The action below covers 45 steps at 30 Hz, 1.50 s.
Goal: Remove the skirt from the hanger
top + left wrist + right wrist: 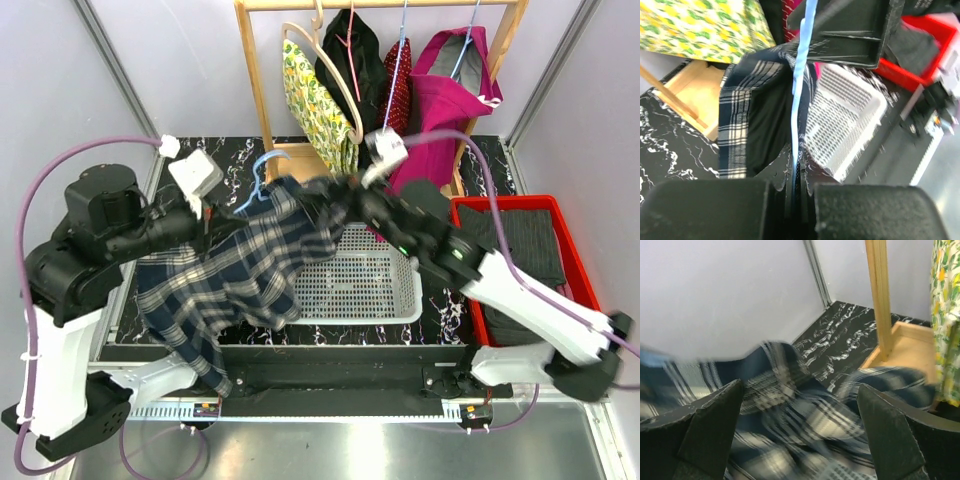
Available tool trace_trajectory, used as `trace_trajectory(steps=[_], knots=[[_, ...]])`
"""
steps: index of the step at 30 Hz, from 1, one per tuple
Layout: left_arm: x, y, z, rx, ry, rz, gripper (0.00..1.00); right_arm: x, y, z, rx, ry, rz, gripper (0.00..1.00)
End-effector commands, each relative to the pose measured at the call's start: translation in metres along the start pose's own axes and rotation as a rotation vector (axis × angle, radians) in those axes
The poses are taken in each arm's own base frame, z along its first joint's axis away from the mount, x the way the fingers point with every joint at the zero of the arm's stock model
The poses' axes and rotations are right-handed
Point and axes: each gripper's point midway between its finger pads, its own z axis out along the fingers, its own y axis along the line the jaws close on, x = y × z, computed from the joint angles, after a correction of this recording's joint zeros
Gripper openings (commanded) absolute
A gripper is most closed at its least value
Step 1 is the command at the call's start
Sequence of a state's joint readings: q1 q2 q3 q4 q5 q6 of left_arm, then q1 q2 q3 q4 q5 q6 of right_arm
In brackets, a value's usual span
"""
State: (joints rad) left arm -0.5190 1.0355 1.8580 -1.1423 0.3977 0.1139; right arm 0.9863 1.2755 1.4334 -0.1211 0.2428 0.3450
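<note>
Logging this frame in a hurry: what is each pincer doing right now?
Left pincer: closed on the light blue hanger.
Right pincer: open, holding nothing.

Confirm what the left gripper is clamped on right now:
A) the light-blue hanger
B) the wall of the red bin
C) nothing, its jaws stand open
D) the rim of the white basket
A: in the left wrist view the light-blue hanger runs straight down into the left gripper, whose jaws are shut on it, with the plaid skirt hanging alongside.
</note>
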Motion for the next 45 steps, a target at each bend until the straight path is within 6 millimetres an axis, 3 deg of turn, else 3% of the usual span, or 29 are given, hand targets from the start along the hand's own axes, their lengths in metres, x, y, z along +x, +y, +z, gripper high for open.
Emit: trace_trajectory(steps=[1, 2, 5, 6, 9, 12, 16, 22, 24, 27, 28, 32, 34, 38, 39, 40, 41, 42, 43, 45], knots=[[-0.054, -0.047, -0.046, 0.186, -0.233, 0.245, 0.0, -0.014, 0.004, -0.069, -0.19, -0.102, -0.365, 1.0], [-0.053, -0.052, -0.049, 0.21, -0.233, 0.261, 0.0, -0.011, -0.001, -0.076, -0.201, -0.109, -0.437, 1.0], [-0.038, -0.067, -0.05, 0.318, -0.188, 0.277, 0.0, -0.023, 0.011, -0.102, -0.281, -0.125, -0.491, 1.0], [-0.032, -0.075, -0.05, 0.372, -0.174, 0.28, 0.0, -0.02, 0.026, -0.11, -0.376, -0.106, -0.498, 1.0], [-0.023, -0.085, -0.046, 0.463, -0.146, 0.264, 0.0, -0.015, 0.04, -0.113, -0.456, -0.041, -0.503, 1.0], [-0.018, -0.097, -0.045, 0.567, -0.123, 0.241, 0.0, -0.012, 0.043, -0.104, -0.462, -0.009, -0.525, 1.0], [-0.02, -0.094, -0.039, 0.561, -0.107, 0.222, 0.0, -0.014, 0.054, -0.106, -0.522, -0.017, -0.525, 1.0], [-0.023, -0.083, -0.031, 0.508, -0.106, 0.232, 0.0, 0.022, 0.078, -0.116, -0.714, 0.132, -0.441, 0.97], [-0.025, -0.077, -0.027, 0.472, -0.112, 0.239, 0.0, 0.023, 0.082, -0.122, -0.748, 0.141, -0.434, 0.92], [-0.025, -0.07, -0.024, 0.424, -0.119, 0.256, 0.0, 0.017, 0.083, -0.127, -0.754, 0.119, -0.448, 0.77], [-0.023, -0.068, -0.022, 0.419, -0.114, 0.254, 0.0, 0.011, 0.085, -0.13, -0.759, 0.102, -0.45, 0.56], [-0.014, -0.053, -0.012, 0.343, -0.09, 0.268, 0.0, -0.003, 0.084, -0.128, -0.721, 0.066, -0.457, 0.09], [-0.002, -0.042, -0.003, 0.299, -0.055, 0.261, 0.0, -0.01, 0.081, -0.127, -0.685, 0.045, -0.46, 0.0], [0.012, -0.017, 0.005, 0.176, -0.015, 0.312, 0.0, -0.03, 0.058, -0.123, -0.521, -0.012, -0.459, 0.0], [0.014, -0.015, 0.006, 0.17, -0.008, 0.314, 0.0, -0.038, 0.054, -0.13, -0.494, -0.042, -0.458, 0.01], [0.014, -0.015, 0.006, 0.165, -0.009, 0.319, 0.0, -0.034, 0.046, -0.13, -0.46, -0.035, -0.452, 0.19], [0.012, -0.016, 0.003, 0.168, -0.018, 0.324, 0.0, -0.033, 0.036, -0.13, -0.406, -0.037, -0.449, 0.46], [0.01, -0.018, 0.002, 0.173, -0.025, 0.325, 0.0, -0.034, 0.03, -0.137, -0.386, -0.047, -0.447, 0.81], [0.003, -0.02, -0.002, 0.176, -0.042, 0.333, 0.0, -0.019, 0.02, -0.136, -0.358, -0.011, -0.439, 0.85], [-0.001, -0.023, -0.004, 0.188, -0.05, 0.332, 0.0, -0.009, 0.006, -0.14, -0.306, 0.005, -0.427, 0.89]])
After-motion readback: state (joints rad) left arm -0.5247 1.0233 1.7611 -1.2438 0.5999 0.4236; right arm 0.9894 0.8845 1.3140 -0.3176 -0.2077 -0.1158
